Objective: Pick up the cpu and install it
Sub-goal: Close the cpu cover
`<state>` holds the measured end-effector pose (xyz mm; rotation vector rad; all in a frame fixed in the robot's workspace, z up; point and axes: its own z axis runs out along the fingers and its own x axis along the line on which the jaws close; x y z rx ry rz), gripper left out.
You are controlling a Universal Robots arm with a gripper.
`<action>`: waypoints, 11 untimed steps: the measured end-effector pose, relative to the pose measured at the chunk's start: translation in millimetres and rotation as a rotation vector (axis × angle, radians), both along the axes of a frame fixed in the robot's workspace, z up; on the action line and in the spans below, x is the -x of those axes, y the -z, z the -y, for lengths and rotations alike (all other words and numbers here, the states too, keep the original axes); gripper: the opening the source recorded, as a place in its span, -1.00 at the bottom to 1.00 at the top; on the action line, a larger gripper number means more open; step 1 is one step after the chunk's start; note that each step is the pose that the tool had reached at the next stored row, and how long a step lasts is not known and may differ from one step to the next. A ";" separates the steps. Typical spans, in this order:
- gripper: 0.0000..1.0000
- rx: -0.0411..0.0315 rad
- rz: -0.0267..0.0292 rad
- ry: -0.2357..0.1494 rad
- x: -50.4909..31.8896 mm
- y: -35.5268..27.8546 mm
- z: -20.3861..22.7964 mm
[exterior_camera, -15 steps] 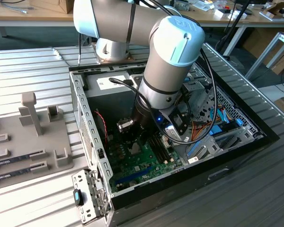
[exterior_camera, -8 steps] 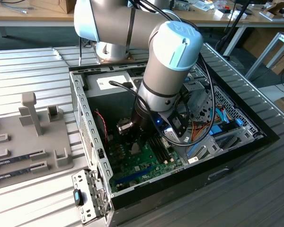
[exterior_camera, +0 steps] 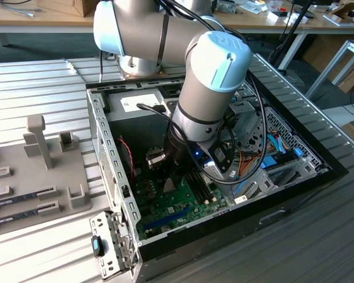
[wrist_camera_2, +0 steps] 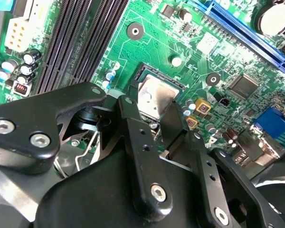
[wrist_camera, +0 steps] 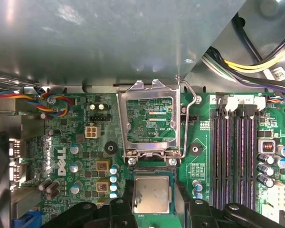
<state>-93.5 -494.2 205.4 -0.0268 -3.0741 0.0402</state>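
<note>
**Gripper at socket, cpu between its fingers**

Black fingers point(wrist_camera_2: 135, 137) of the gripper point(wrist_camera_2: 151, 110) sit closest to my wrist cameras. They are set narrow against two opposite edges of the cpu point(wrist_camera_2: 154, 95).

- Item: cpu, silvery top up, lying level within the dark socket point(wrist_camera: 152, 170) on the green motherboard point(wrist_camera: 76, 142). I cannot tell whether it is fully seated.
- Item: metal load plate point(wrist_camera: 149, 118), hinged up and open just beside the socket, with its wire lever point(wrist_camera: 186, 118) raised alongside.
- Item: dark memory slots point(wrist_camera: 232, 156), running parallel, near one side of the socket.
- Item: long blue expansion slot point(wrist_camera_2: 242, 33), well apart from the socket on the board's other side.
- Item: open computer case point(exterior_camera: 103, 147), with the arm point(exterior_camera: 215, 76) reaching down into its middle from the far side.
- Item: pale fixture tray point(exterior_camera: 23, 171), outside the case at the exterior view's left. I log two memory sticks point(exterior_camera: 20, 200) lying in its near part.
</note>
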 end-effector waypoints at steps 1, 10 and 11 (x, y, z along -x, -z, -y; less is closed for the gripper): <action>-0.07 0.0001 0.0000 0.000 0.0 0.4 0.1; -0.07 0.0002 0.0000 0.000 1.5 1.0 0.1; -0.07 0.0001 0.0001 0.000 1.5 1.3 0.1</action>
